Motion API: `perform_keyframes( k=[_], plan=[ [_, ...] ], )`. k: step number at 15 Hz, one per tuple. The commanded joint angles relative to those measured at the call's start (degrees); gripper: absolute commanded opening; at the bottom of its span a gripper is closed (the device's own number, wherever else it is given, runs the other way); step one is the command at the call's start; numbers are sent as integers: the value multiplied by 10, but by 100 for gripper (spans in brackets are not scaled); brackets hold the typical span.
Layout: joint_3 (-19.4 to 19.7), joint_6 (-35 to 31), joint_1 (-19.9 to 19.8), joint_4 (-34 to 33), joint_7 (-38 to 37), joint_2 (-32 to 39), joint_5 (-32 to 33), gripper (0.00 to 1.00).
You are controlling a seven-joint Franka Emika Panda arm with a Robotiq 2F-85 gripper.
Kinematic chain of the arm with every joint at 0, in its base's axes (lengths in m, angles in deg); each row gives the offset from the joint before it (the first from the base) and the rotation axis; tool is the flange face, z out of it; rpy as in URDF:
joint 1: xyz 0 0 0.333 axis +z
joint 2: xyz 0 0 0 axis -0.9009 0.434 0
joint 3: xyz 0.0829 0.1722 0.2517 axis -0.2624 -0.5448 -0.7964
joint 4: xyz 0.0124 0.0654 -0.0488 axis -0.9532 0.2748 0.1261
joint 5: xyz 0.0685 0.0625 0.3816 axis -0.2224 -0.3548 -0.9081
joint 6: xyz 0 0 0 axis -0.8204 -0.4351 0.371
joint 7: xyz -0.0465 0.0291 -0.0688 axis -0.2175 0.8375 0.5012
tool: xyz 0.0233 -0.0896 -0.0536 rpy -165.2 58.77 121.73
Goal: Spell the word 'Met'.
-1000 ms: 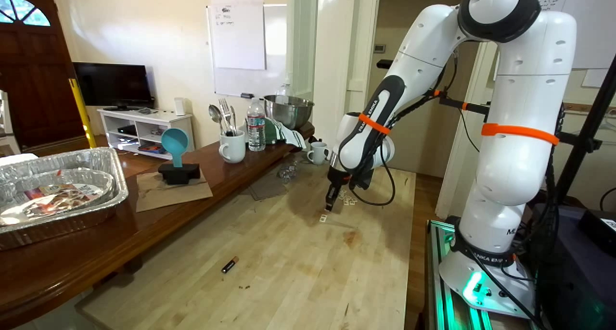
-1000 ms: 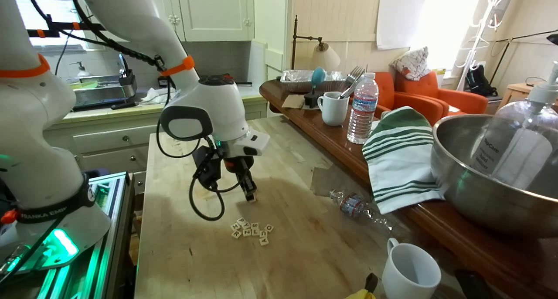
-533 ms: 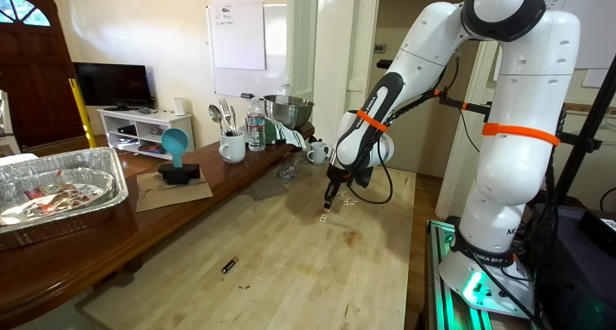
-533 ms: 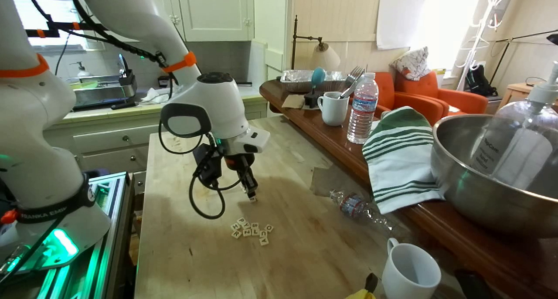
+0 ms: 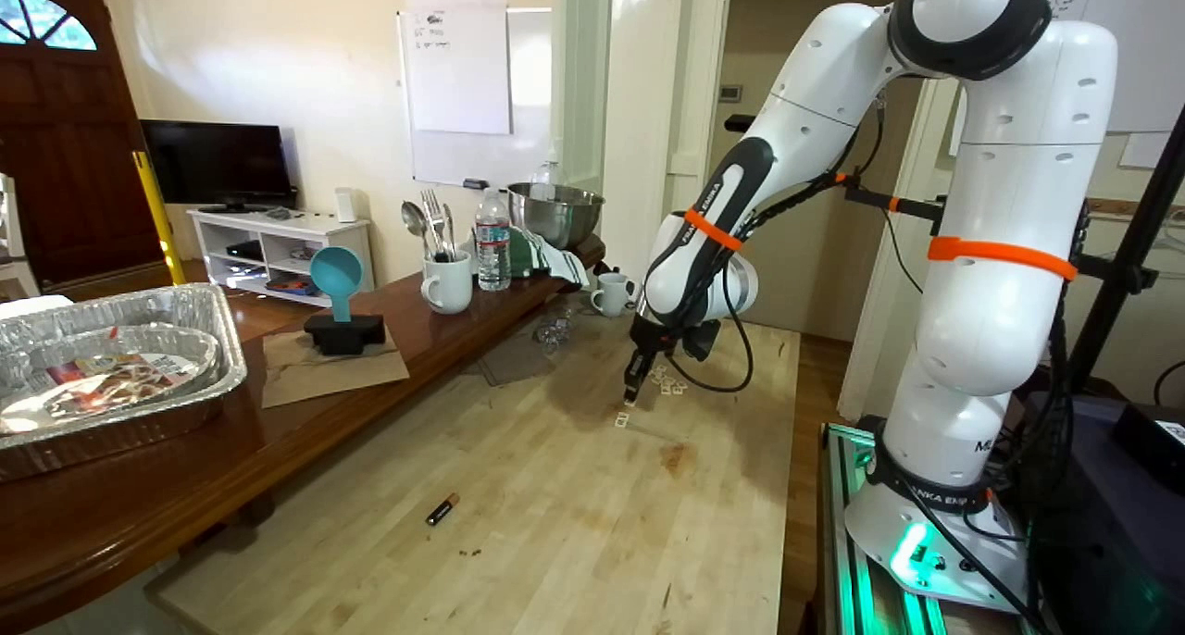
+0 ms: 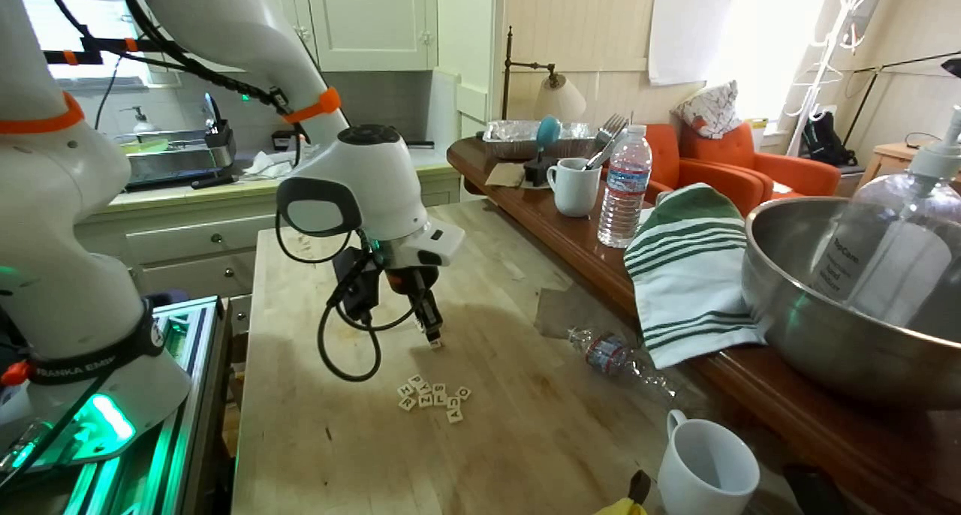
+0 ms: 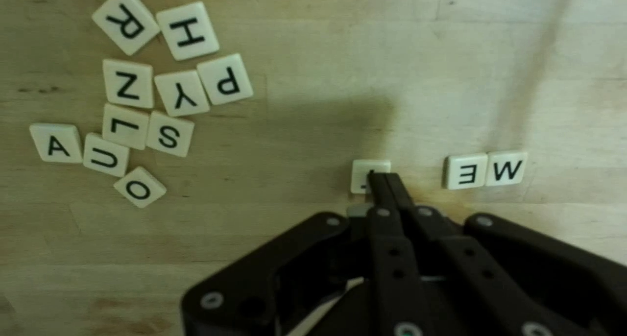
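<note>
My gripper (image 7: 383,174) is shut, its two fingertips together, with nothing between them. The tips are over the right part of a cream letter tile (image 7: 360,172) in the wrist view. They hide most of its letter; whether they touch it I cannot tell. To its right, across a gap, an E tile (image 7: 466,171) and an M tile (image 7: 507,168) lie side by side, upside down in this view. In an exterior view the gripper (image 5: 630,400) points down near that pair (image 5: 621,420). In an exterior view the tile (image 6: 436,344) shows just under the fingertips.
Several other letter tiles lie in a loose cluster, among them an S tile (image 7: 170,133) and a P tile (image 7: 225,79). A battery (image 5: 442,509) lies on the table. A plastic bottle (image 6: 607,352) lies beside the raised wooden ledge, and a white mug (image 6: 709,462) stands nearby.
My gripper has shifted very slightly within the last second and stays low over the tile. The hanging cable has swung a little. The tile cluster has not moved.
</note>
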Motion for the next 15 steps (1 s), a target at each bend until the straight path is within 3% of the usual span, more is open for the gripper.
perform_keyframes(
  k=[1, 15],
  plan=[
    [-9, -1, -3, 0, 21, 1, -38, 0],
    [-5, -31, -2, -9, 19, 25, -77, 0]
  ],
)
